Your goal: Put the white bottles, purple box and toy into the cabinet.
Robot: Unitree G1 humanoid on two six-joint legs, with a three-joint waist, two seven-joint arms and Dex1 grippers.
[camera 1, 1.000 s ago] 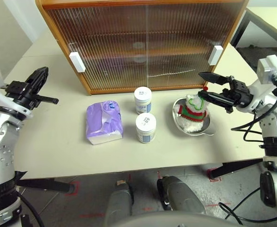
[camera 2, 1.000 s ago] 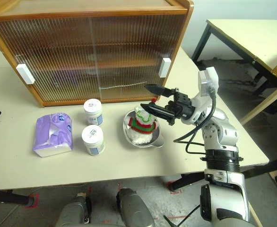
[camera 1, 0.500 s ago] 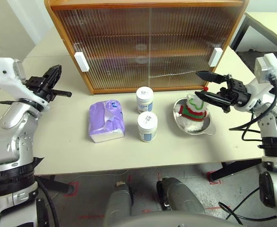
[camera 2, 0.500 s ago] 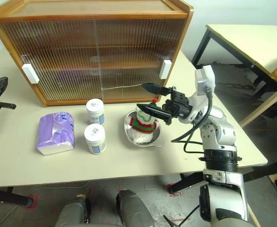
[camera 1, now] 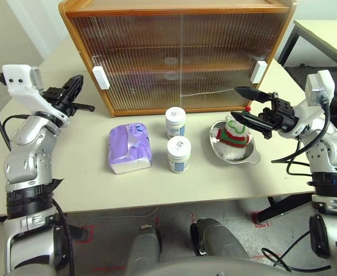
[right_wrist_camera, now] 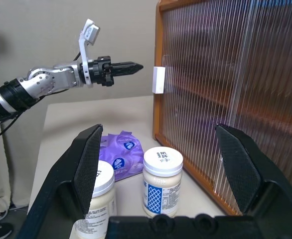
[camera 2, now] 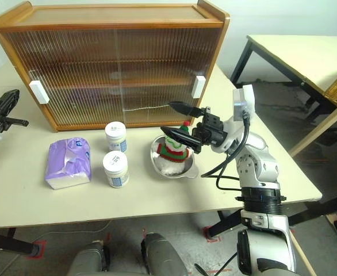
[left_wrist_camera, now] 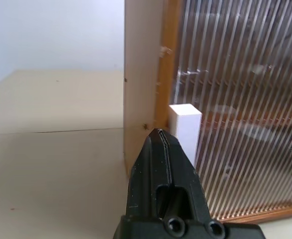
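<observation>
Two squat white bottles [camera 1: 176,138] with blue label bands stand one behind the other on the table [camera 1: 71,184], before the closed cabinet [camera 1: 180,52]. Purple box [camera 1: 129,147] lies just left of them; the scarfed toy [camera 1: 233,133] sits in a steel bowl [camera 1: 236,154] to their right. Right gripper [camera 1: 241,105] hangs wide open just above the toy; left gripper [left_wrist_camera: 158,137], pinched shut, points at the cabinet's white handle [left_wrist_camera: 185,127].

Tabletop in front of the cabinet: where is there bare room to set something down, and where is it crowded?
Bare table lies left of the purple box and along the near edge. Crowded: the strip before the cabinet, where the two white bottles stand between the box and the steel bowl holding the toy.
</observation>
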